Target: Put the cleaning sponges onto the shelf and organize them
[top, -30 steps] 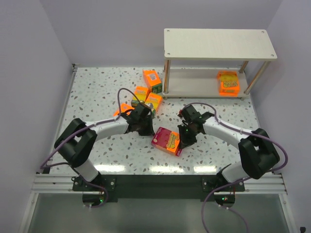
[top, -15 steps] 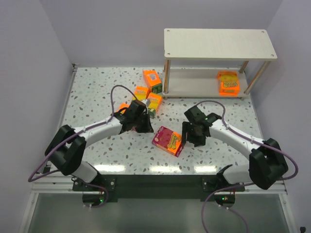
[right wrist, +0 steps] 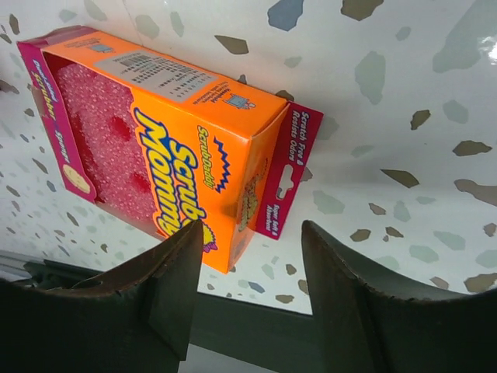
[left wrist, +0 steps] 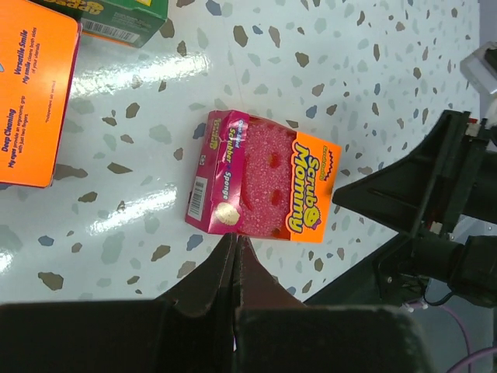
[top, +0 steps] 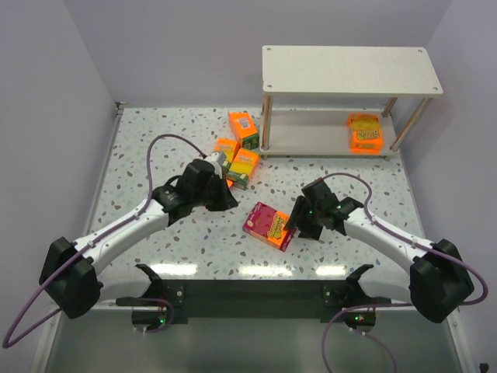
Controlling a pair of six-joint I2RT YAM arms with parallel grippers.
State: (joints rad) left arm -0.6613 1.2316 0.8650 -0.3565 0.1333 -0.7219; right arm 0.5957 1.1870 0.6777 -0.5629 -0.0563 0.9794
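A magenta and orange sponge pack lies flat on the speckled table between my grippers. My right gripper is open at its right end; in the right wrist view the pack's orange corner sits between the fingers. My left gripper is shut and empty, its tips just short of the pack's magenta edge. Four orange packs lie left of the shelf. One pack lies on its lower board.
The left wrist view shows a large orange pack, a green-edged one at the top, and the right arm at the right. The table's near edge and a metal rail run close below the pack. Walls enclose the table.
The left arm has risen and its gripper has drawn back left from the pack. The right gripper has stayed at the pack's right end. The pack has stayed put.
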